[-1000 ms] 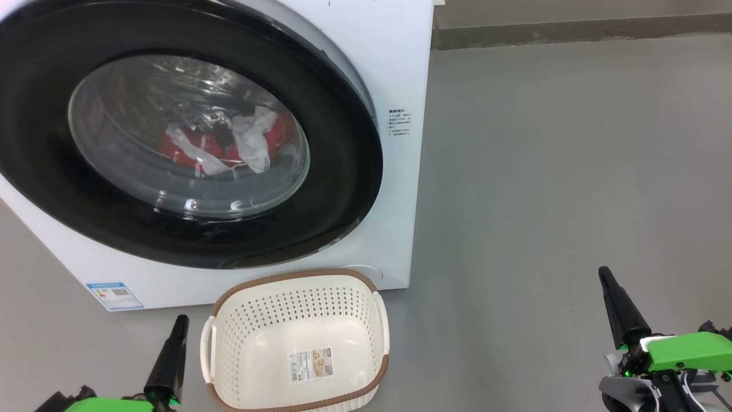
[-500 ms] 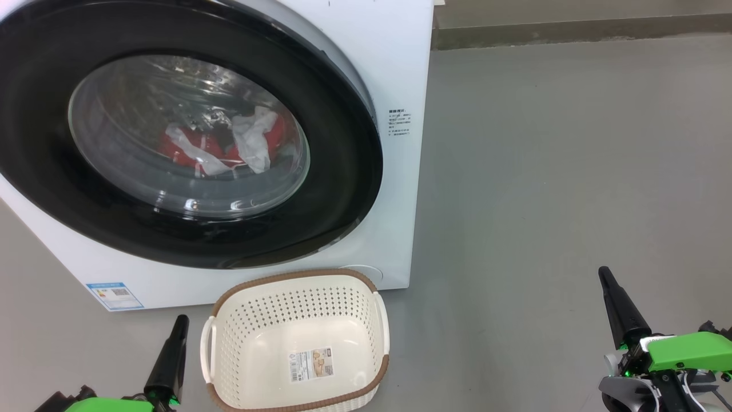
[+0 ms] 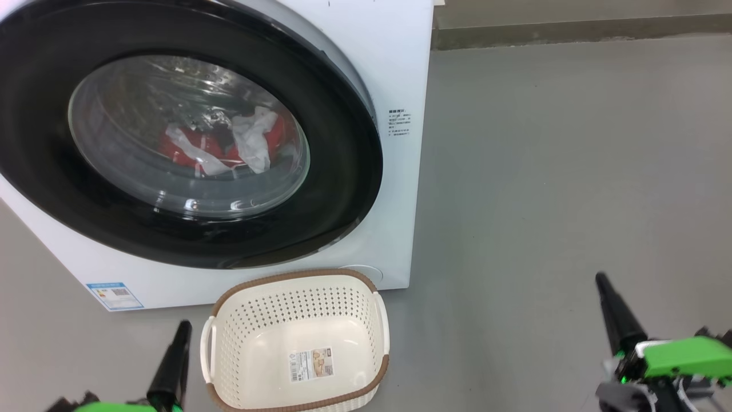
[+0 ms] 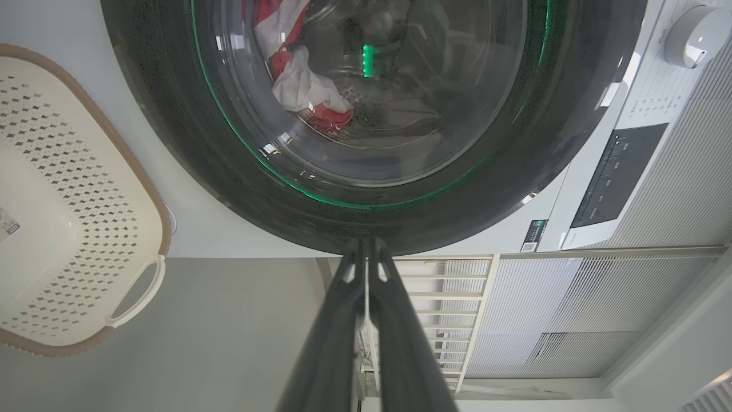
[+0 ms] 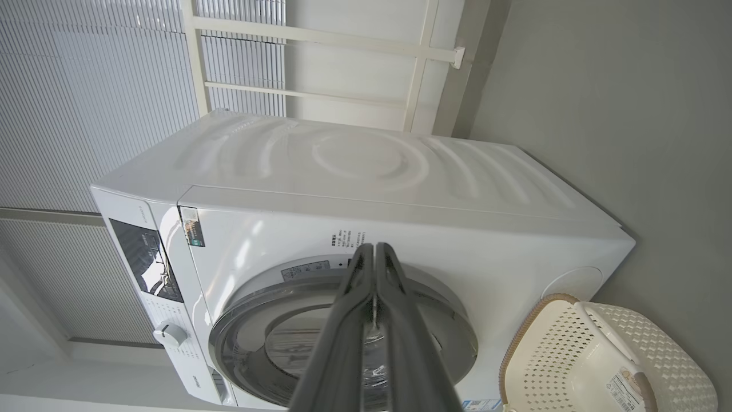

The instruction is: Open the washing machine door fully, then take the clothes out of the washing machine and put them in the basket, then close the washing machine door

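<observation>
The white washing machine point(image 3: 400, 57) fills the upper left of the head view. Its door point(image 3: 343, 171), black-rimmed with a clear glass bowl, lies against the machine's front. Red and white clothes point(image 3: 197, 146) show through the glass, inside the drum. The cream basket point(image 3: 274, 309) stands empty on the floor just in front of the machine. My left gripper point(image 3: 184, 327) is shut, low and left of the basket. My right gripper point(image 3: 600, 280) is shut too, over bare floor far to the right. The left wrist view shows shut fingertips point(image 4: 366, 247) pointing at the door rim point(image 4: 171, 114).
Grey floor point(image 3: 543, 171) spreads wide to the right of the machine. A dark skirting strip point(image 3: 572, 31) runs along the far wall. White slatted panels point(image 5: 86, 86) and a rail frame point(image 5: 320, 37) stand behind the machine. A control panel point(image 4: 617, 171) and knob point(image 4: 695, 34) sit above the door.
Both grippers have sunk slightly toward the bottom edge of the head view. The right wrist looks blurred from motion. The machine, door, clothes and basket have not moved.
</observation>
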Available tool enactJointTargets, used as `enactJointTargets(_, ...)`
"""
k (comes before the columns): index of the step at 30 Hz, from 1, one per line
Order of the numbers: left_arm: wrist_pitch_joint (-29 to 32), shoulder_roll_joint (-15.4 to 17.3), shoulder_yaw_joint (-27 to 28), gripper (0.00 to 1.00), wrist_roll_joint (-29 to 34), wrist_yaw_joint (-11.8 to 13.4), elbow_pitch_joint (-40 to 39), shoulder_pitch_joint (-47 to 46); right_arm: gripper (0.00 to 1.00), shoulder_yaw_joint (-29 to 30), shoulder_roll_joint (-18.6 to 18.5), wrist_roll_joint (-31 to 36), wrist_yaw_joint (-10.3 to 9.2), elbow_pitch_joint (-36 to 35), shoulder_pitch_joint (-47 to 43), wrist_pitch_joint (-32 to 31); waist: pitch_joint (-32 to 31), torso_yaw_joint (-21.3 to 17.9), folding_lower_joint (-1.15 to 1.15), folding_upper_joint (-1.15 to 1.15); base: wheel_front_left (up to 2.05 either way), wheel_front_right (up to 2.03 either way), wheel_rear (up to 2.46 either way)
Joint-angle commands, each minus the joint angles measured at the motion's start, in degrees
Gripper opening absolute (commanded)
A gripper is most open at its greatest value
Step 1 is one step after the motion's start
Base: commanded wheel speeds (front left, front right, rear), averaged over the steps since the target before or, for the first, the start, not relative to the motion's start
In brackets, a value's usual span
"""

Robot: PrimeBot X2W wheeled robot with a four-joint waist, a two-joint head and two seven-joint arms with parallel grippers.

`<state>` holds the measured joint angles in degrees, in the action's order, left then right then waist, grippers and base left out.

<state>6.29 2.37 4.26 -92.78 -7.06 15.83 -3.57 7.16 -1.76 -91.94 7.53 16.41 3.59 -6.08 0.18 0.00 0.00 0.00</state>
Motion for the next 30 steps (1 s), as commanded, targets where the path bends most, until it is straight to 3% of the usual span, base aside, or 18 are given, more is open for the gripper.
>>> enactJointTargets(1, 0.0, 0.0, 0.0, 1.0, 0.0, 0.0, 0.1, 0.1, 1.0, 0.0, 0.0, 0.0, 0.0, 0.2, 0.0, 0.0, 0.0, 0.0, 0.0, 0.0, 0.0, 0.0, 0.0)
enactJointTargets(9, -1.1, -0.1, -0.4, 1.0, 0.6, 0.0, 0.2, 0.8, 1.0, -0.9, 0.2, 0.4, 0.0, 0.7, -0.8, 1.1, 0.0, 0.1, 0.13, 0.0, 0.0, 0.0, 0.0)
enactJointTargets(12, -1.7, -0.1, -0.4, 1.0, 1.5, 0.0, -0.2, 1.1, 1.0, -1.3, -0.1, 1.4, 0.0, 0.6, -1.0, 1.6, 0.0, 0.2, 0.04, 0.0, 0.0, 0.0, 0.0)
enactJointTargets(30, -4.7, 0.0, 0.3, 1.0, 14.5, -0.1, -2.7, 1.7, 1.0, -3.3, -1.0, 8.4, -0.01, -0.6, -1.5, 4.7, 0.5, 0.6, 0.0, 0.0, 0.0, 0.0, 0.0)
